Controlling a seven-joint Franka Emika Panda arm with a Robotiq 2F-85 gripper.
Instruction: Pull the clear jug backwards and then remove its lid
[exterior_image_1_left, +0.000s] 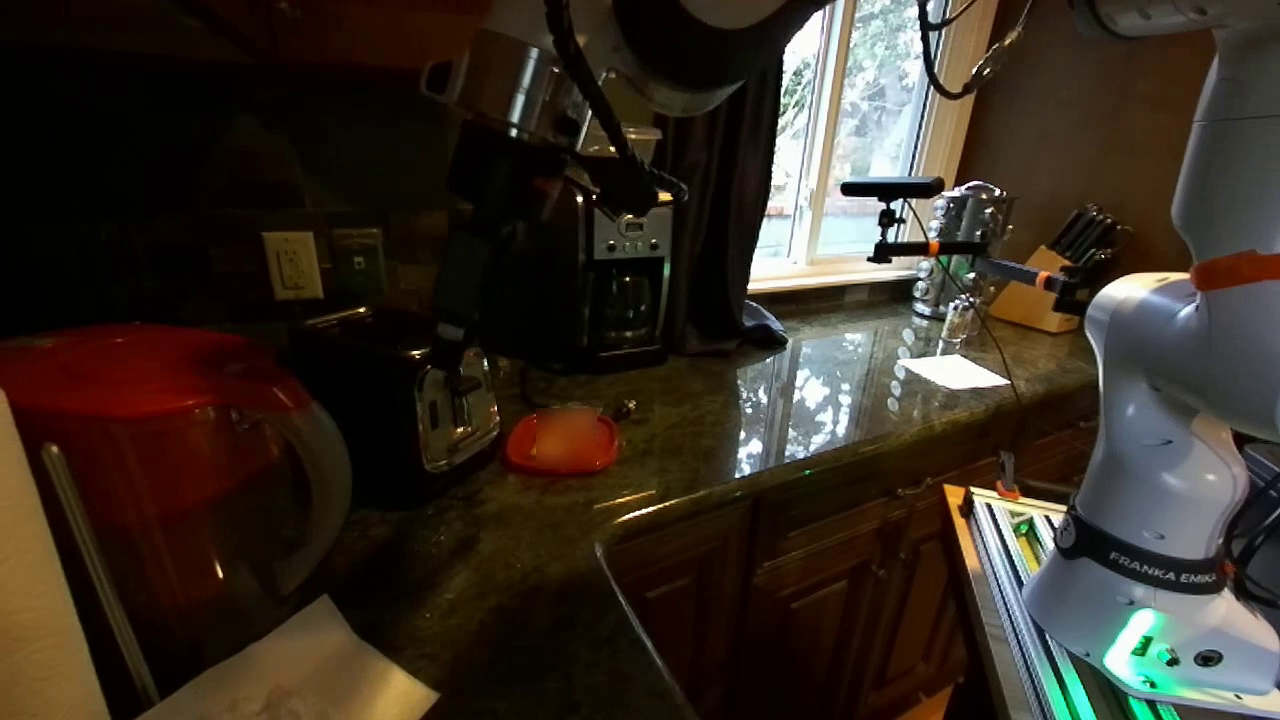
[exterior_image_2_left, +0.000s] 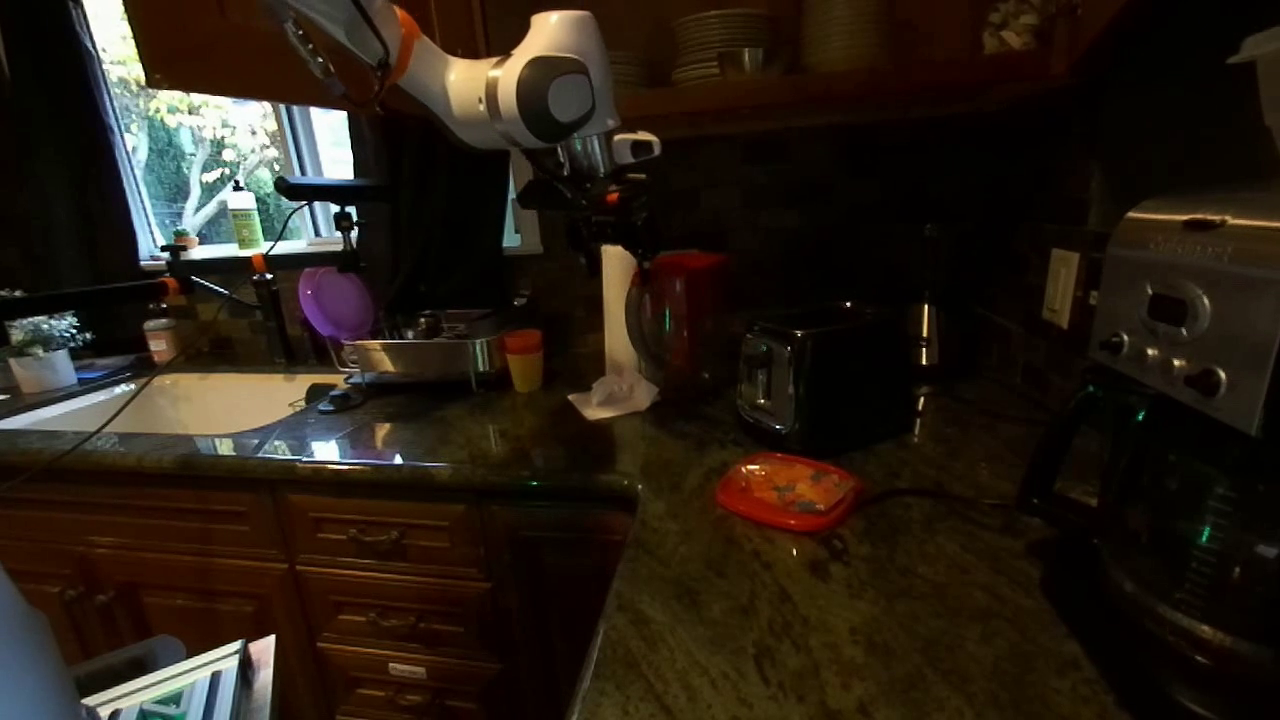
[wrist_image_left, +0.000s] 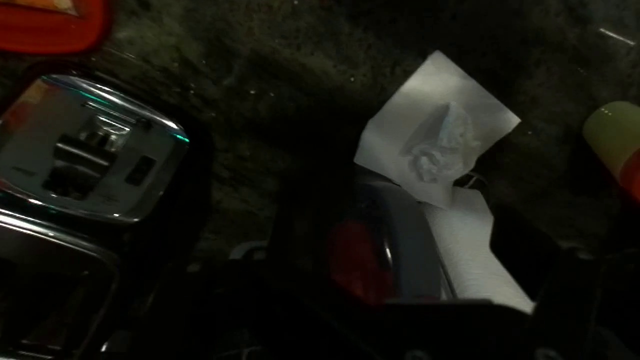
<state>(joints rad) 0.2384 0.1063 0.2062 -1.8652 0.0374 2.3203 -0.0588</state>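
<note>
On the counter (exterior_image_2_left: 720, 620), next to the toaster (exterior_image_2_left: 830, 395), you have the clear jug (exterior_image_1_left: 190, 500), upright, red lid (exterior_image_1_left: 120, 370) seated on top. As pictured in an exterior view, its handle (exterior_image_1_left: 328, 470) sticks out to the right, toaster side.

Your gripper (exterior_image_2_left: 612, 240) hangs pointing down around the top of the handle in an exterior view. Wrist view is very dark, but you can make out its two fingers standing wide apart along the bottom, with the handle showing between them: read it as released. You can't tell from these whether either finger touches the jug.

Close by the jug you get a white paper roll (exterior_image_2_left: 620, 310), upright, and a white sheet (wrist_image_left: 445, 90) lying just beside it, crumpled paper (wrist_image_left: 435, 155) on top. Orange-red dish (exterior_image_2_left: 735, 508) sits near the toaster's front, orange patterned contents, blurred in an exterior view. Coffee maker (exterior_image_2_left: 1160, 290) stands on the toaster's far side from the jug. Further along the counter, you see stacked cups (exterior_image_2_left: 526, 372), orange over yellow, then a steel dish rack (exterior_image_2_left: 430, 358) with a purple disc (exterior_image_2_left: 336, 302) tilted at its end, near the white sink (exterior_image_2_left: 190, 400).
</note>
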